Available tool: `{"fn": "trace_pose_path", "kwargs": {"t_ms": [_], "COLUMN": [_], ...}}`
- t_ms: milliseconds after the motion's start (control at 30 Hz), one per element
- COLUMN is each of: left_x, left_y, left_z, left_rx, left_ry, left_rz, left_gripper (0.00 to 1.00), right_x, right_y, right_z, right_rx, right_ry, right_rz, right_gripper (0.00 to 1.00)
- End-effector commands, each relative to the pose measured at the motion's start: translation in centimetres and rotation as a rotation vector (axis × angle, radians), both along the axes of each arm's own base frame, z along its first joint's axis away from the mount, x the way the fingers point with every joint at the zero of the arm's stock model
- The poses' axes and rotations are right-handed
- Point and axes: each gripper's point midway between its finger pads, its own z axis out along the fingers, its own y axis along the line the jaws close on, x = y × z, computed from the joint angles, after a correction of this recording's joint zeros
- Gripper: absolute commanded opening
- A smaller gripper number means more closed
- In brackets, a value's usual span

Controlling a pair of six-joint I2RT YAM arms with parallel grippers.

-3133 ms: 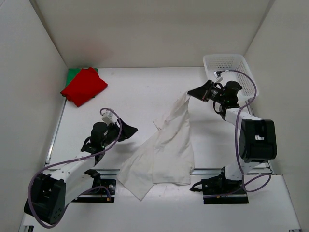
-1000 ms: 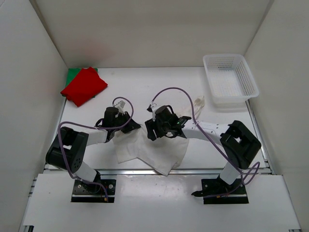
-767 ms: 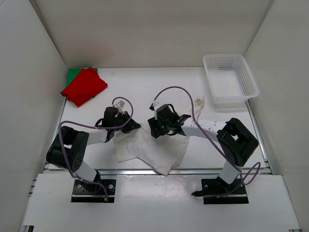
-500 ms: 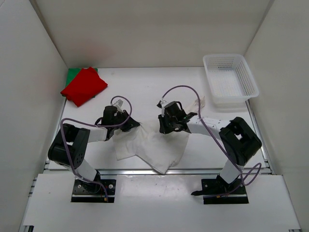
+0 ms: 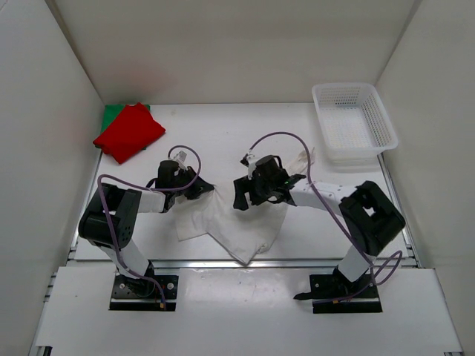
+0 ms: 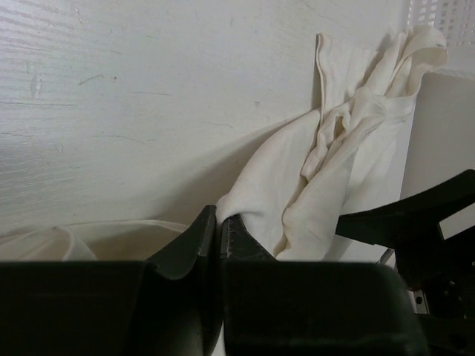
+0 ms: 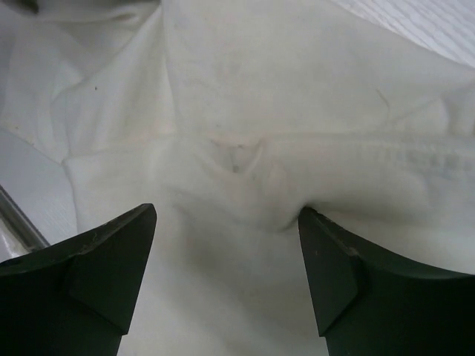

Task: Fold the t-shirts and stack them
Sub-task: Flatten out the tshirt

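Note:
The off-white t-shirt (image 5: 237, 222) lies crumpled on the table between the arms, one end bunched toward the basket. My left gripper (image 5: 205, 190) is shut on its left edge; in the left wrist view the jaws (image 6: 217, 224) pinch a fold of the cloth (image 6: 334, 170). My right gripper (image 5: 247, 199) stands open and low over the shirt's upper middle. In the right wrist view its fingers (image 7: 111, 256) straddle a wrinkle of the cloth (image 7: 252, 111), one tip touching it. The red t-shirt (image 5: 130, 132) lies folded on the green t-shirt (image 5: 111, 113) at the far left.
A white mesh basket (image 5: 352, 119) stands at the far right against the wall. White walls close in the table on three sides. A metal rail (image 5: 312, 261) runs along the near edge, just past the shirt's lowest corner.
The off-white shirt, earlier hanging from my right gripper near the basket, now lies on the table. In the last second my right gripper shifted slightly right over it and stands open. The left gripper keeps its hold.

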Motion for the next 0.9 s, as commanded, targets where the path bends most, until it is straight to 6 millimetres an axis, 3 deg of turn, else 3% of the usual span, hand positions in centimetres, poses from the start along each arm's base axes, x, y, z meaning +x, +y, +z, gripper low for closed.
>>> {"fn": "trace_pose_path", "kwargs": {"t_ms": [0,100,167,233,300,333,433,500,533,567,633,700,733,867], "left_x": [0.8,1.1,0.9,1.4,1.7,2.0,3.2,4.3,4.5,5.2,6.3,7.3,7.6,9.0], "left_y": [-0.5,-0.5,-0.5,-0.5,0.0,-0.1,1.5,2.5,3.0,3.4,4.2,4.9,5.1,5.3], "left_z": [1.8,2.1,1.8,1.9,1.9,2.3,3.1,4.3,4.2,4.9,5.6,5.8,6.0,7.0], "left_rx": [-0.018,-0.020,-0.021,-0.023,-0.032,-0.041,-0.065,-0.083,-0.090,-0.098,-0.106,-0.106,-0.107,-0.095], "left_ry": [-0.064,-0.074,-0.062,-0.066,-0.061,-0.066,-0.073,-0.102,-0.090,-0.104,-0.110,-0.114,-0.113,-0.126], "left_rz": [-0.010,-0.007,-0.006,0.001,0.022,0.024,0.075,0.107,0.120,0.135,0.162,0.186,0.187,0.181], "left_gripper": [0.00,0.00,0.00,0.00,0.00,0.00,0.00,0.00,0.00,0.00,0.00,0.02,0.08,0.39], "right_x": [1.1,2.0,1.8,1.9,1.6,1.6,-0.2,-2.4,-3.3,-3.9,-6.0,-7.3,-7.8,-7.7], "right_y": [2.3,2.0,1.9,1.2,0.3,-0.1,-2.8,-6.0,-8.2,-9.1,-13.1,-15.4,-16.6,-16.4], "right_z": [-0.1,-1.0,-1.4,-1.2,-0.6,0.7,2.5,3.0,1.4,2.6,1.4,0.5,-0.8,1.3], "right_rx": [-0.013,-0.071,-0.070,-0.069,-0.051,-0.037,0.000,0.045,0.031,0.075,0.114,0.157,0.166,0.331], "right_ry": [-0.040,-0.055,-0.025,-0.036,-0.050,-0.075,-0.082,-0.069,-0.017,-0.040,-0.003,0.025,0.064,0.013], "right_rz": [0.046,0.022,0.020,-0.014,-0.047,-0.065,-0.121,-0.180,-0.245,-0.271,-0.402,-0.494,-0.561,-0.617], "right_gripper": [0.76,0.61,0.17,0.00,0.00,0.00,0.00,0.00,0.00,0.00,0.00,0.02,0.04,0.38]}}
